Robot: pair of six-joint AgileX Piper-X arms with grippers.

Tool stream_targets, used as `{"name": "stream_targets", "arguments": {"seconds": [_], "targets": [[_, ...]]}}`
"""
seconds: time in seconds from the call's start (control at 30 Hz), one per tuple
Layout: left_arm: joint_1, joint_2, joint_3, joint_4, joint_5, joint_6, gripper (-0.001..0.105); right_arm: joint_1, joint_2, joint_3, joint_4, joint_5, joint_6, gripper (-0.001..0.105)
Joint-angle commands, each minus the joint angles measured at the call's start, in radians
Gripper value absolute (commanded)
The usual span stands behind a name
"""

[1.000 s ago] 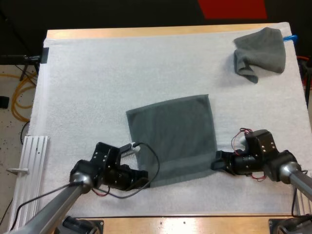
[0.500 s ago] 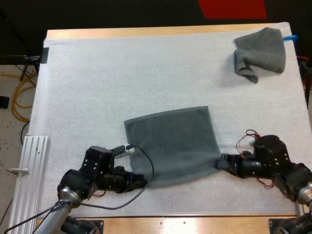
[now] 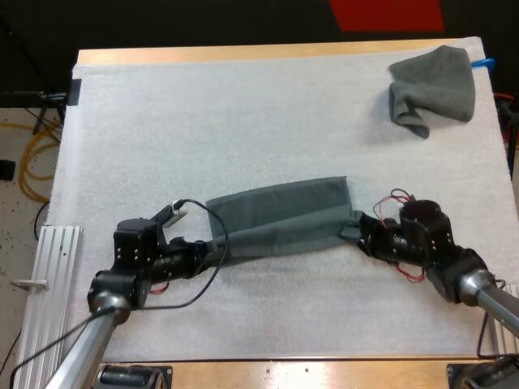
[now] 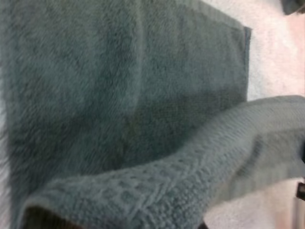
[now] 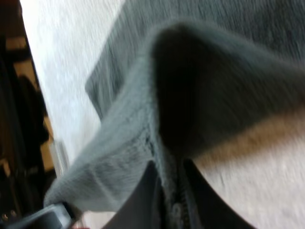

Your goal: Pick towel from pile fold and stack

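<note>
Towel (image 3: 280,219), dark grey-green, lies near the middle of the white mat (image 3: 243,121), a little toward the near side, stretched left to right between the two arms. Its far part rests flat on the mat. Its near edge stands off the mat and leans toward the far side, so the cloth shows as a long, narrow band with a crease running along it.

The left fingers (image 3: 204,253) are at the towel's near left corner and pinch it there. In the left wrist view the raised edge of the towel (image 4: 190,162) arches across close to the camera, the flat part is spread on the mat beyond it, and the fingers themselves are hidden under the cloth.

The right fingers (image 3: 361,237) are at the near right corner. In the right wrist view the two black fingers (image 5: 145,200) stand close together with the towel's edge squeezed between them. The towel (image 5: 143,124) rises from them in a tent-like fold with a dark hollow beneath.

Both arms lie low over the mat, the left coming in from the near left, the right from the near right.

A crumpled towel (image 3: 432,89) sits at the far right corner of the mat, well apart from both arms. The mat covers most of the wooden bench (image 3: 243,53), whose bare edge shows along the far side.
</note>
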Motion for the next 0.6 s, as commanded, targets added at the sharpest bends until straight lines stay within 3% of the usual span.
{"name": "stream_targets", "arguments": {"seconds": [0.0, 0.23, 0.5, 0.57], "targets": [[0.000, 0.030, -0.001, -0.061, 0.035, -0.008, 0.000, 0.000, 0.005, -0.019, -0.022, 0.017, 0.000, 0.000], [0.000, 0.210, -0.001, -0.218, 0.076, -0.029, 0.000, 0.000, 0.027, -0.038, -0.022, 0.102, 0.000, 0.000], [0.000, 0.278, -0.001, -0.304, 0.063, -0.027, 0.000, 0.000, 0.105, -0.038, -0.022, 0.067, 0.000, 0.000], [0.000, 0.277, -0.001, -0.319, 0.063, -0.018, 0.001, 0.000, 0.121, -0.039, -0.028, 0.067, -0.001, 0.004]]}}
